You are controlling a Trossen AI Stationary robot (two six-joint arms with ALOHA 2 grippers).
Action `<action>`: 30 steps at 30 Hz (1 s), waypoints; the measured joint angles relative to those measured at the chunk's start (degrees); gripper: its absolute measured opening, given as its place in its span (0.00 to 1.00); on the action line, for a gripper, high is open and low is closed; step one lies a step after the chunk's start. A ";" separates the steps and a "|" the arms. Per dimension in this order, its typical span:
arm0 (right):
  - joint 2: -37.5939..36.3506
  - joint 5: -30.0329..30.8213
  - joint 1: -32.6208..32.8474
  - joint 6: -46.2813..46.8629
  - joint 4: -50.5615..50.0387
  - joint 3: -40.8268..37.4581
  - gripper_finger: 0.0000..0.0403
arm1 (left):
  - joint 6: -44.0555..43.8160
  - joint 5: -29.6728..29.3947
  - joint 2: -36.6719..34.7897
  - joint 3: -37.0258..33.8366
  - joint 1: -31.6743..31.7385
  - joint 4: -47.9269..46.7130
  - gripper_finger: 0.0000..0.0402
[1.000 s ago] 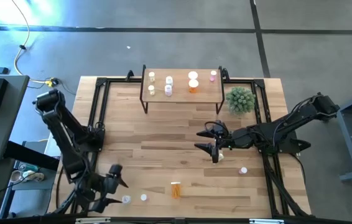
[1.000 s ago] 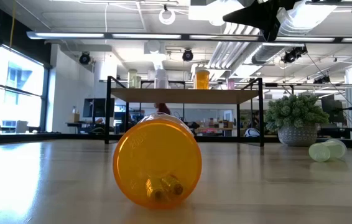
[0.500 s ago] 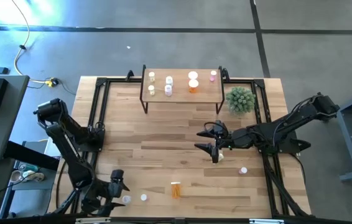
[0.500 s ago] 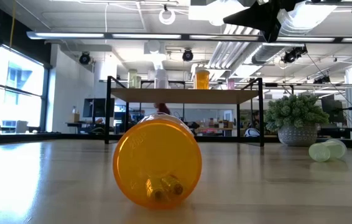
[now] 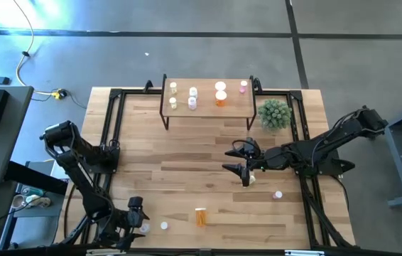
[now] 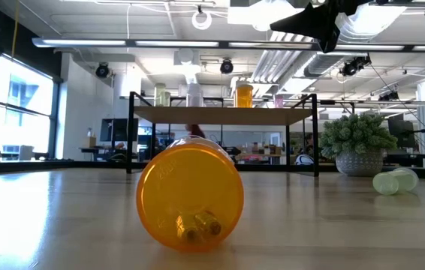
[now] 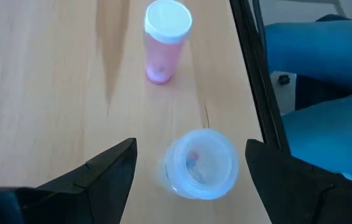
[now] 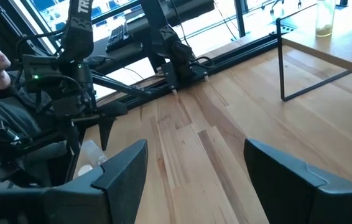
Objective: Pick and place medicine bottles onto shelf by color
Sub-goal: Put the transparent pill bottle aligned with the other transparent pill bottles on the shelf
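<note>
Overhead, my left hand (image 5: 136,222) sits at the bench's (image 5: 187,156) near edge, fingers wide, holding nothing. Its wrist cam shows the clear bottle (image 7: 201,164) between them, pink bottle (image 7: 165,38) just beyond. Right hand (image 5: 242,168) hangs open and empty mid-bench; seven bottles stand on the shelf (image 5: 204,105).

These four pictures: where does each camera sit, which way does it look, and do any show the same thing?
High view: above, looking straight down on the table, shelf and both arms.
Low view: at tabletop height, looking level past a lying orange bottle to the shelf; a dark gripper shows at the top.
Left wrist view: on the left arm, looking down past the open left gripper at a clear bottle and pink bottle.
Right wrist view: on the right arm, past the open right gripper, across the table.
Shared: high and low views both show the orange bottle.
</note>
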 joint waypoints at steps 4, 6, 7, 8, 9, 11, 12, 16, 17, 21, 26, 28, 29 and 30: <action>0.00 0.72 0.00 0.00 0.00 0.00 0.64 | -0.31 -0.40 0.59 0.00 0.00 0.46 0.71; 0.00 1.18 0.00 0.00 0.00 0.00 0.64 | -0.27 -0.46 0.59 0.00 0.00 1.06 0.68; 0.00 1.22 -0.02 0.00 0.00 0.00 0.64 | -0.25 -0.46 0.59 0.00 0.00 1.09 0.67; 0.00 1.22 -0.02 0.00 -0.02 0.00 0.64 | -0.25 -0.46 0.59 0.00 0.00 1.10 0.65; 0.00 1.22 -0.02 0.00 -0.04 0.00 0.64 | -0.25 -0.49 0.59 0.00 0.00 1.14 0.63; 0.00 1.22 -0.02 0.00 -0.40 0.00 0.64 | -0.32 -0.54 0.58 0.00 0.00 1.19 0.59; 0.00 1.22 -0.02 0.00 -0.61 0.00 0.64 | -0.28 -0.57 0.57 0.00 0.00 1.26 0.57; 0.00 1.22 -0.02 0.02 -1.48 0.00 0.64 | -0.27 -0.59 0.57 0.00 0.00 1.35 0.49; 0.00 1.22 -0.02 0.00 -1.49 0.00 0.64 | -0.28 -0.59 0.57 0.00 0.00 1.36 0.48; 0.00 1.22 -0.02 0.00 -1.50 0.00 0.64 | -1.14 -0.66 0.56 0.00 0.00 1.36 0.41; 0.00 1.22 -0.02 0.00 -1.91 0.00 0.64 | -1.25 -0.64 0.55 0.00 0.02 2.08 0.36; 0.00 1.22 -0.02 0.00 -1.97 0.00 0.64 | -1.30 -0.64 0.55 0.00 0.20 2.49 0.35; 0.00 1.22 -0.02 0.00 -2.06 0.00 0.64 | -1.57 -0.64 0.55 0.00 0.23 2.51 0.35; 0.00 1.22 -0.02 0.00 -2.21 0.00 0.64 | -1.71 -0.64 0.55 0.00 0.27 2.45 0.35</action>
